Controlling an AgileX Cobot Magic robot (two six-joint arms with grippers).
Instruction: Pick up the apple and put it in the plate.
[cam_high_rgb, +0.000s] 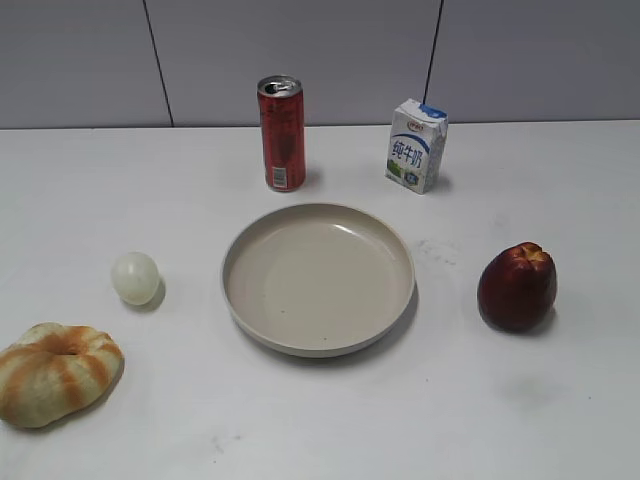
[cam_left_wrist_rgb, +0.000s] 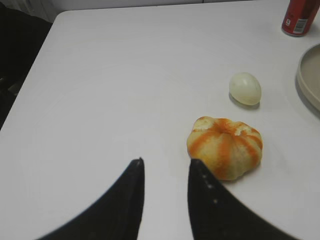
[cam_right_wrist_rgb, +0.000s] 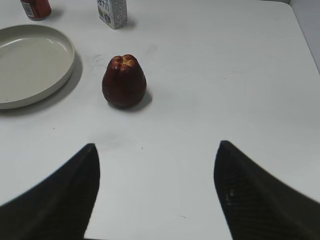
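The dark red apple (cam_high_rgb: 517, 286) stands upright on the white table, right of the beige plate (cam_high_rgb: 318, 278). The plate holds nothing. In the right wrist view the apple (cam_right_wrist_rgb: 124, 81) is ahead and left of centre, with the plate (cam_right_wrist_rgb: 31, 65) at the far left. My right gripper (cam_right_wrist_rgb: 157, 150) is wide open and empty, well short of the apple. My left gripper (cam_left_wrist_rgb: 166, 162) is open with a narrower gap and empty, just left of an orange-striped bun (cam_left_wrist_rgb: 225, 147). Neither gripper shows in the exterior view.
A red can (cam_high_rgb: 281, 133) and a small milk carton (cam_high_rgb: 415, 145) stand behind the plate. A pale whitish ball (cam_high_rgb: 135, 277) and the bun (cam_high_rgb: 55, 371) lie left of the plate. The table's left edge (cam_left_wrist_rgb: 30, 70) shows in the left wrist view.
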